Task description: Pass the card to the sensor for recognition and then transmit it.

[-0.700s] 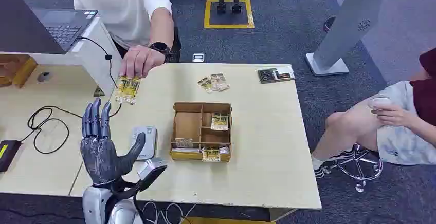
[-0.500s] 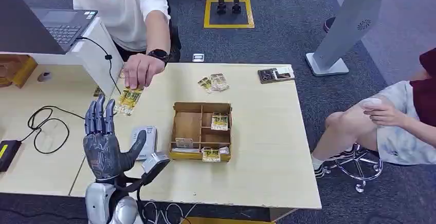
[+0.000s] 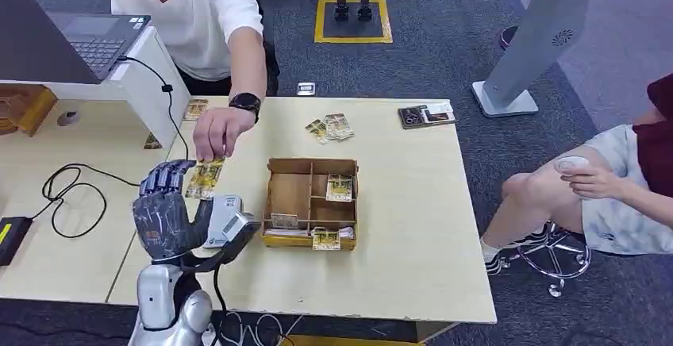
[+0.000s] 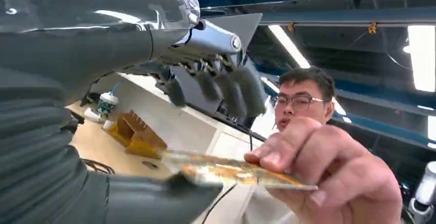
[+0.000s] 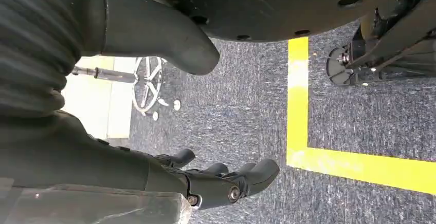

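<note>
A person's hand [image 3: 216, 130] holds the yellow printed card [image 3: 205, 178] against the left hand [image 3: 168, 213], whose curled fingers [image 4: 234, 89] hide the contact; whether they grip it is unclear. The right hand [image 5: 226, 183] hangs empty, fingers apart.

person's hand [image 3: 220, 129] and card [image 3: 205, 178] close before left hand [image 3: 167, 215], sensor [image 3: 224, 219] just beside

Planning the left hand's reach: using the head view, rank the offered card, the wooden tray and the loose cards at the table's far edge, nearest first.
1. Offered card, at the left hand's fingertips.
2. Wooden tray, to its right, mid-table.
3. Loose cards, beyond the tray.
</note>
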Controlling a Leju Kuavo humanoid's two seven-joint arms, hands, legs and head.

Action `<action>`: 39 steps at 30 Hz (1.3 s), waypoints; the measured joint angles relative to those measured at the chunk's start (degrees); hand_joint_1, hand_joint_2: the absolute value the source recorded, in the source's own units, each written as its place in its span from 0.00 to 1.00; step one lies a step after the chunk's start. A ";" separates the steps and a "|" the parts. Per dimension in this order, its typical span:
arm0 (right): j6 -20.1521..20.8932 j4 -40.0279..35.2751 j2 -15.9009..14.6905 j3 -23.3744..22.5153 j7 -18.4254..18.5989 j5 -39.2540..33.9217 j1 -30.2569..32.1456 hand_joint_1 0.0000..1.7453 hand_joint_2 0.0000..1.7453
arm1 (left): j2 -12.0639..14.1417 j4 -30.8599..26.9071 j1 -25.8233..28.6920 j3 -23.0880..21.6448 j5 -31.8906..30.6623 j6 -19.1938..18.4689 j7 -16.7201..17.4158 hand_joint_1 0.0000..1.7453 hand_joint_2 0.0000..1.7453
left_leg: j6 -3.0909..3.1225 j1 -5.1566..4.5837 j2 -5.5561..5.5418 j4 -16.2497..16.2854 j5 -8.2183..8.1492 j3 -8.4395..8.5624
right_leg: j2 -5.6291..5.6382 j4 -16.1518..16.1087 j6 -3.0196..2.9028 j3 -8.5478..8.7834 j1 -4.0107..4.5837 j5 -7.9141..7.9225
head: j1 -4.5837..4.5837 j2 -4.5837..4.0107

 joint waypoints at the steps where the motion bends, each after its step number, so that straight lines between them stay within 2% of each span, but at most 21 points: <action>1: -0.02 0.00 0.00 0.00 0.00 0.00 0.00 0.00 1.00 | 0.09 0.20 -0.01 -0.02 0.13 0.00 -0.02 1.00 1.00 | 0.00 0.00 0.00 0.00 0.00 0.00 | 0.00 0.00 0.00 0.00 0.00 0.00 | 0.00 0.00; 17: -0.04 -0.02 0.00 0.00 0.00 -0.09 0.02 0.00 1.00 | -0.13 0.79 -0.04 -0.02 4.07 0.00 -5.64 1.00 1.00 | 0.00 0.00 -0.01 0.00 0.00 0.00 | -0.01 0.00 0.00 0.00 0.00 0.00 | 0.00 0.00; 20: -0.02 0.00 0.00 0.00 0.00 -0.13 0.02 0.00 1.00 | -0.48 1.33 -0.04 -0.02 7.77 0.00 -8.16 1.00 1.00 | 0.00 0.00 0.00 0.00 0.00 0.00 | -0.01 0.00 0.00 0.00 0.00 0.00 | 0.00 -0.02; 22: -0.02 0.00 0.00 0.02 0.00 -0.20 0.01 0.00 1.00 | -1.03 2.09 -0.17 -0.02 13.93 0.00 -11.77 1.00 1.00 | 0.00 -0.01 -0.01 0.00 0.00 0.00 | -0.01 -0.01 0.00 0.00 -0.01 0.00 | 0.00 0.00; 23: -0.02 0.00 0.00 0.00 0.00 -0.22 0.01 0.00 1.00 | -1.29 2.53 -0.20 -0.02 16.29 0.00 -12.61 1.00 1.00 | 0.00 -0.01 -0.01 0.00 0.00 0.00 | -0.02 -0.01 0.00 0.00 -0.01 0.00 | 0.00 0.00; 25: -0.04 0.00 0.00 0.00 0.00 -0.31 0.02 0.00 1.00 | -1.38 3.65 -0.41 -0.81 25.46 0.00 -13.05 1.00 1.00 | 0.00 -0.01 0.00 0.01 0.00 0.02 | 0.00 -0.01 0.00 0.00 -0.01 0.00 | -0.02 0.00; 28: -0.17 0.00 0.00 0.00 0.00 -0.35 0.03 0.00 1.00 | -0.40 4.46 -0.66 -5.08 39.72 -0.06 -10.65 1.00 1.00 | 0.01 0.00 -0.02 0.02 0.00 0.01 | -0.01 -0.01 0.00 0.00 -0.01 0.00 | 0.00 0.00; 32: -0.55 0.00 0.02 -0.18 0.00 -0.35 0.05 0.00 1.00 | 2.21 4.61 -0.96 -12.47 54.93 -1.92 -8.70 1.00 1.00 | 0.00 0.00 0.00 0.01 0.00 0.00 | 0.00 -0.01 0.00 0.00 -0.01 0.00 | 0.00 0.00; 33: -0.63 0.00 0.02 -0.18 0.00 -0.35 0.05 0.00 1.00 | 2.69 4.61 -1.03 -13.69 57.69 -2.95 -8.61 1.00 1.00 | 0.00 0.00 0.00 0.01 0.00 0.00 | 0.00 -0.01 0.00 0.00 -0.01 0.00 | 0.00 0.00; 36: -1.35 0.00 0.15 -0.35 -0.13 -0.35 0.06 0.00 1.00 | 4.19 4.61 -1.37 -16.87 71.91 -8.25 -8.05 1.00 1.00 | 0.00 0.00 -0.01 0.01 0.00 0.00 | -0.01 -0.01 0.00 0.00 -0.01 0.00 | 0.00 0.00; 39: -1.64 0.00 0.20 -0.52 -0.18 -0.35 0.10 0.00 1.00 | 5.59 4.61 -1.79 -19.30 79.96 -10.80 -7.28 1.00 1.00 | 0.01 -0.01 0.00 0.01 0.00 0.00 | 0.00 -0.01 0.00 -0.01 -0.01 0.00 | 0.00 0.00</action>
